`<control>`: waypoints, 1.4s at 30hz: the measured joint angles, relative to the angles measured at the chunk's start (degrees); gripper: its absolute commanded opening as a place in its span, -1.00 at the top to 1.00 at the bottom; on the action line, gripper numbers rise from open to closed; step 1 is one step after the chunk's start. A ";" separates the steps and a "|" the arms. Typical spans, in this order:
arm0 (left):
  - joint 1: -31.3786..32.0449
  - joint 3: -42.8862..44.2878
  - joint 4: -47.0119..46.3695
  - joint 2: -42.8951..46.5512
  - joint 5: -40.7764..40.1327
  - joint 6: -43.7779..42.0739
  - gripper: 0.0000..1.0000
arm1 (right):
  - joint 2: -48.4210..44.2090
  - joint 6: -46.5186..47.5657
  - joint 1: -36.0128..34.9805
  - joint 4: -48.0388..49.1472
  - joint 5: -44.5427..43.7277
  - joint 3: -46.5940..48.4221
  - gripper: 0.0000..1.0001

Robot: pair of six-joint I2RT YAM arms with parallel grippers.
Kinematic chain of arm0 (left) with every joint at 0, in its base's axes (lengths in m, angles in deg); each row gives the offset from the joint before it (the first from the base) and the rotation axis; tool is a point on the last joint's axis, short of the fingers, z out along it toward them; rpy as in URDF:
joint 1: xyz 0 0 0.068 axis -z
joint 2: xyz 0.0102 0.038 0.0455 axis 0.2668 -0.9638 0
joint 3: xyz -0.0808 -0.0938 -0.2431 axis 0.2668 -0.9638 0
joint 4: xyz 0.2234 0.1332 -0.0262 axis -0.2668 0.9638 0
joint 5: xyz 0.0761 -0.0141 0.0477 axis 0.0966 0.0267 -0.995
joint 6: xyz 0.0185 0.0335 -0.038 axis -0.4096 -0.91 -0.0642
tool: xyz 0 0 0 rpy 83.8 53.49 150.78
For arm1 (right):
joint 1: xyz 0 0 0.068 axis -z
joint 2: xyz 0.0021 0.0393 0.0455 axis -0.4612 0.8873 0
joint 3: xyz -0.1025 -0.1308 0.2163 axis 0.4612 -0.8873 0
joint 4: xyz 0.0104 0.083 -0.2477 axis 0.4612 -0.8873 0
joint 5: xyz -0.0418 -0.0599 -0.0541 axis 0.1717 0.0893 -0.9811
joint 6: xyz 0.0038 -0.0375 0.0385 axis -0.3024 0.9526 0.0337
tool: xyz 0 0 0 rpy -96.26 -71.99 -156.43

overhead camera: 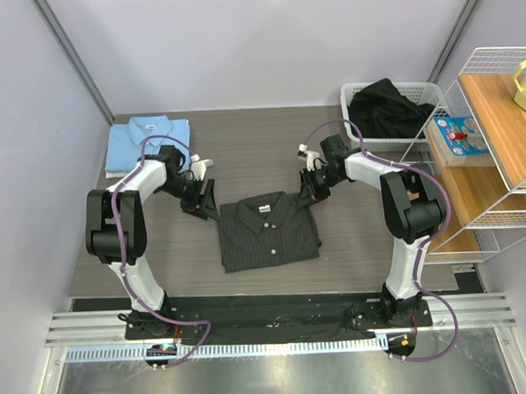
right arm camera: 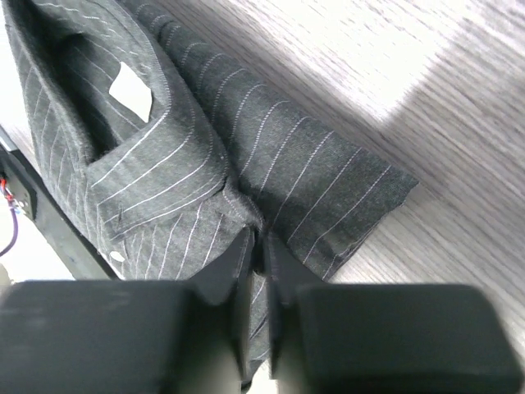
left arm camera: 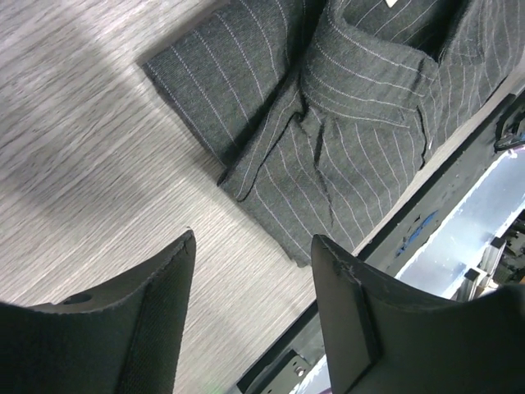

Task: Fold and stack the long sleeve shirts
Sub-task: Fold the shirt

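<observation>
At the upper left of the top view, a plain light blue shirt (overhead camera: 147, 142) lies folded, collar up, on the grey wood-grain worktop (overhead camera: 244, 154). The left jaws stand spread just beside it, their black textured fingers (left arm camera: 160, 328) hovering over bare worktop short of the left edge of the folded charcoal pinstriped shirt (overhead camera: 268, 230) at centre. The right jaws are drawn almost together, their fingers (right arm camera: 234, 271) on the cloth at the shirt's upper right corner beside the collar, though whether a fold is caught cannot be told; the white neck tag (right arm camera: 131, 90) shows no legible writing.
</observation>
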 measured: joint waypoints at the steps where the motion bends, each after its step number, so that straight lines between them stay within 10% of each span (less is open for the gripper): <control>1: 0.00 -0.07 -0.15 -0.13 0.26 0.04 -0.12 | -0.20 -0.02 0.00 -0.02 0.07 0.00 0.87; 17: 1.20 -1.05 -3.34 -5.70 2.36 3.28 0.30 | -1.11 -0.15 0.00 -0.07 0.24 -0.04 0.98; 25: 2.58 -1.05 -3.93 -5.75 3.52 3.72 0.98 | -1.25 0.04 0.00 -0.66 0.24 -0.04 0.97; 42: 3.13 -1.88 -3.63 5.16 6.60 3.93 1.00 | -11.21 1.86 1.40 -3.08 -0.50 -1.66 0.98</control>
